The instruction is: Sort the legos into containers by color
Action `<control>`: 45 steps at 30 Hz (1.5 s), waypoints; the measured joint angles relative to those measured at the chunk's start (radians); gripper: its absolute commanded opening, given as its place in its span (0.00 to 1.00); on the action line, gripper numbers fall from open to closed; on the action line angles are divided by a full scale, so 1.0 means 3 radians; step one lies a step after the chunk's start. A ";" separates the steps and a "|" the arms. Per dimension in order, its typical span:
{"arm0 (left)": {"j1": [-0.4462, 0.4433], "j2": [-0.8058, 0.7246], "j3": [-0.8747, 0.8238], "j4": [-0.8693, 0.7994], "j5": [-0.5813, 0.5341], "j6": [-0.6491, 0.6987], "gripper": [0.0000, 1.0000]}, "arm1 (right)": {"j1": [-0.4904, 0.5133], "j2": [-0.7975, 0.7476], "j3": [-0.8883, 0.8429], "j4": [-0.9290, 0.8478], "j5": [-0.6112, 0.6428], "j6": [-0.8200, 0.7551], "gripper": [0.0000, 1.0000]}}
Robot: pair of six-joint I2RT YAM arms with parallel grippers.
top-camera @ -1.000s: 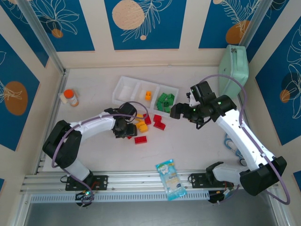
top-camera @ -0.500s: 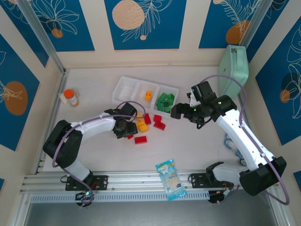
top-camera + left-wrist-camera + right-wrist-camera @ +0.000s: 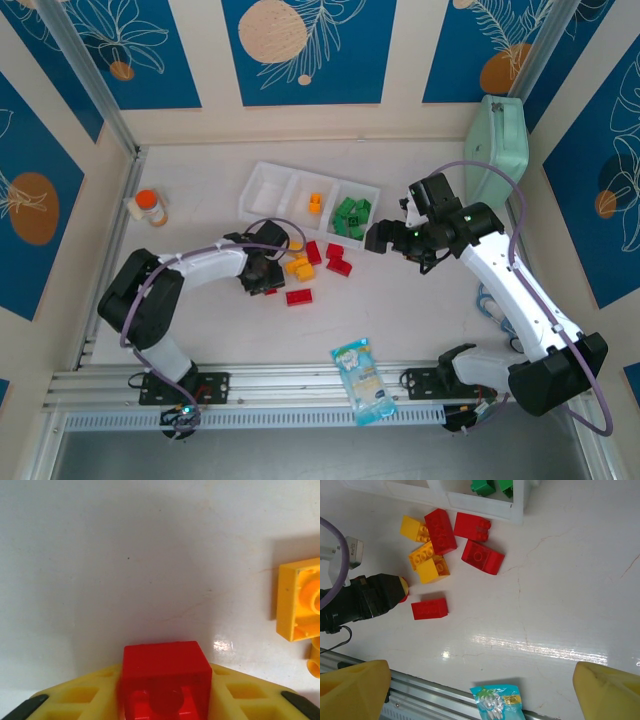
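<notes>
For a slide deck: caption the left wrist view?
Left gripper, jaws closing on a red lego, white table behind, yellow lego at right.

Loose legos (image 3: pixel 338 265) lie just before the containers (image 3: pixel 268 192)

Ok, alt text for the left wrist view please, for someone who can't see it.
A red lego sits bottom centre, the yellow fingers of the left gripper closing on both its sides. Beyond it lies white table, with a yellow lego at the right edge.
</notes>
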 measured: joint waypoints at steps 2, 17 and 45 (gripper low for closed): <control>0.0000 0.0001 0.0000 0.0006 0.0011 0.0057 0.35 | 0.0000 0.0000 0.0000 0.0000 0.0000 0.0000 0.94; 0.0046 -0.0290 0.0521 -0.0412 -0.0212 0.0576 0.19 | -0.0069 0.0003 0.0000 0.0008 0.0003 0.0000 0.94; 0.0923 0.1779 0.3271 -0.0683 -0.0284 0.1975 0.57 | -0.0355 0.0066 -0.0055 -0.0104 0.0028 -0.0050 0.94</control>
